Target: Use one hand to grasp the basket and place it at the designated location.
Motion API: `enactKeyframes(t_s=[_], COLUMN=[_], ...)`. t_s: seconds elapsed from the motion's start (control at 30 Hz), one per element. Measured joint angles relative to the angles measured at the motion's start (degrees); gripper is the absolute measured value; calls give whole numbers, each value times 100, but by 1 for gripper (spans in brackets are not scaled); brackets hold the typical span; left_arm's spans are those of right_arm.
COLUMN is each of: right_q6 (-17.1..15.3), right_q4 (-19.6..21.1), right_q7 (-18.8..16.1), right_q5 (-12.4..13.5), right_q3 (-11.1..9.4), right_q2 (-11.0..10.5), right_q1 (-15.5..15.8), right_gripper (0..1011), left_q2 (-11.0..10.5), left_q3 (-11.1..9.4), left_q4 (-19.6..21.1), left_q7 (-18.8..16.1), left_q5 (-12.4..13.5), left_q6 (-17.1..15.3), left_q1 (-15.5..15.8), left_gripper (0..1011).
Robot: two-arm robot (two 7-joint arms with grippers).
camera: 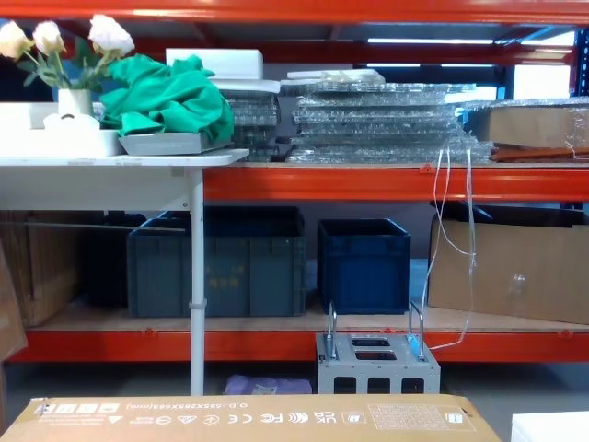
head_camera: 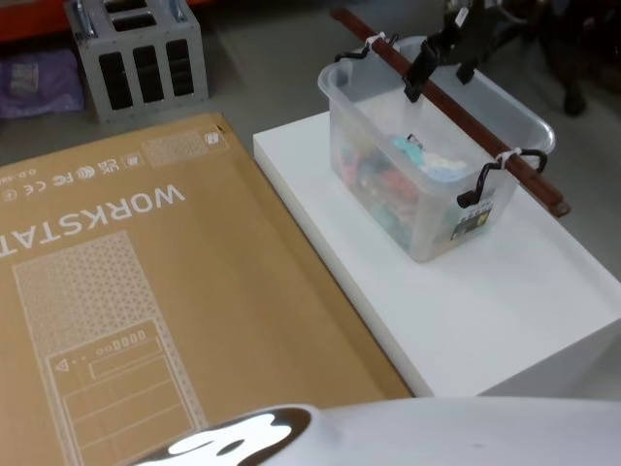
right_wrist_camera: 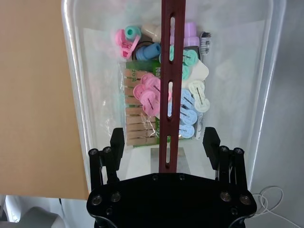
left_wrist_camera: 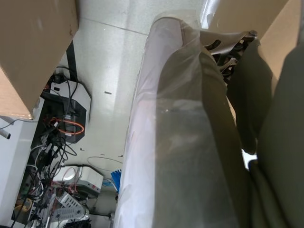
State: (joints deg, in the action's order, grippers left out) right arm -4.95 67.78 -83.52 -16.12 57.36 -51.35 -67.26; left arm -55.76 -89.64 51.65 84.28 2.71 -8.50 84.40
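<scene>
- The wide translucent whitish plastic basket (head_camera: 342,126) stands on the far part of the white block platform (head_camera: 485,311), on the right of the scene. The big flat brown cardboard box (head_camera: 194,291) lies just beside the platform on the left.
- A slim dark red slotted bar (head_camera: 466,116) spans the basket's top, hung from black hooks (head_camera: 482,184) at each end. Coloured clothes pegs and clips (right_wrist_camera: 152,95) lie in the bottom.
- The black right gripper (right_wrist_camera: 164,142) hovers over the bar with its claw spread wide. One fingertip (right_wrist_camera: 117,137) stands on each side of the bar, and neither touches it.
- Risk: the claw appears to sit about over the bar's middle. A hold taken off-centre would probably let one end sag and slide the load.
- Risk: the bar is narrow. If the jaws close before dropping low enough, they may pinch only its top edge and it could twist out.
- Risk: a hook could slip off the rim under a jerky lift.
- Risk: a swinging basket could knock the cardboard box.
</scene>
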Motion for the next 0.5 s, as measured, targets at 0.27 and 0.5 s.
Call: enactKeyframes(t_s=[0.27, 0.5], right_q6=[138, 197], right_q4=[-322, -479], right_q7=[-18, -12], right_q5=[-21, -29], right_q3=[197, 312], right_q2=[179, 268], right_q1=[-13, -20], right_gripper=[1000, 1000], left_q2=[0, 0], left_q3=[0, 0], left_q4=[0, 0], left_q7=[0, 0], left_q5=[0, 0], left_q6=[0, 0], left_q1=[0, 0], left_gripper=[0, 0])
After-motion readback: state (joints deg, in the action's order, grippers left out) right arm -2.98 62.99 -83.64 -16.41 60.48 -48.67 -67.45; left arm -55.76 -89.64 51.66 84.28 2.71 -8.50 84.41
